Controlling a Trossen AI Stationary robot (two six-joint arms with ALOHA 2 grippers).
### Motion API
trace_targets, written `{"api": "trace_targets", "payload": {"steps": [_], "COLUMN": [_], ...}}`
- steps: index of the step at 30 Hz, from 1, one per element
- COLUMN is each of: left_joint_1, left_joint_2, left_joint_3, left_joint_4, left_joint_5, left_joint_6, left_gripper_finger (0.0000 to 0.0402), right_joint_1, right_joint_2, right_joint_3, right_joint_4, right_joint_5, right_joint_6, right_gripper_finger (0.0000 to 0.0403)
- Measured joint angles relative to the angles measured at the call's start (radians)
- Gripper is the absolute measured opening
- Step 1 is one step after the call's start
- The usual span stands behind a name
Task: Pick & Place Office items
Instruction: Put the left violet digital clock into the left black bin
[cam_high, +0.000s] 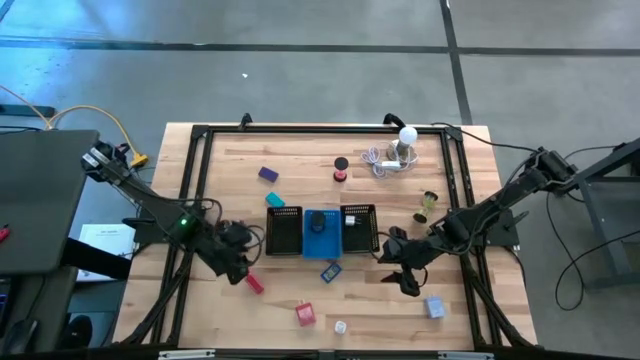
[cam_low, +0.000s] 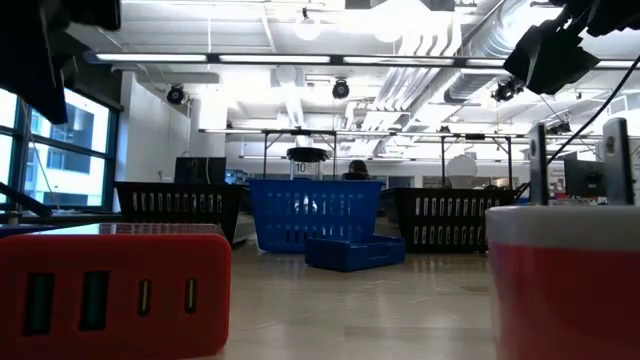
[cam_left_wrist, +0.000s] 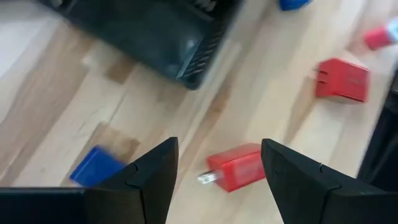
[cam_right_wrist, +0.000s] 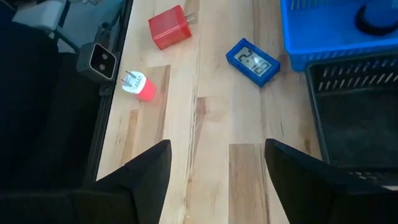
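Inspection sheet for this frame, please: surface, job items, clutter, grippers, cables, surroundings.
Surface: wooden table inside a black frame.
Job's things: red charger between the left gripper's fingers, untouched; blue clock beside the blue tray; purple block and red spool farther back.
Clutter: white bulb.
Grippers: left gripper open above the charger; right gripper open over bare wood.
Cables: coiled white cable by the bulb.
Surroundings: concrete floor; office space behind.
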Motion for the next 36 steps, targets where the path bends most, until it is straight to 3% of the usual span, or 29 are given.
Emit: {"api": "trace_targets", "payload": {"steps": [6,17,23,28,36], "left_joint_1": [0.031,0.050,0.050,0.057,0.062], "left_joint_2": [0.000,0.003,0.003,0.003,0.002], "left_joint_3": [0.000,0.000,0.000,-0.001,-0.001], "left_joint_4": [-0.015,-0.022,-0.045,-0.147,-0.211], "left_joint_5": [0.061,0.058,0.019,0.007,0.033], "left_joint_6": [0.087,0.011,-0.007,-0.161,-0.264], "left_gripper_finger": [0.0225,0.0228,0.0282,0.0330,0.0340], "right_joint_1": [0.000,0.000,0.000,0.000,0.000], "right_joint_2": [0.000,0.000,0.000,0.000,0.000], "right_joint_3": [0.000,0.000,0.000,0.000,0.000], "right_joint_4": [0.000,0.000,0.000,0.000,0.000], "right_joint_5": [0.000,0.007,0.023,0.022,0.026], "right_joint_6": [-0.037,-0.040,-0.062,-0.056,-0.054], "right_gripper_finger": [0.0247,0.0247,0.0247,0.0247,0.0247]}}
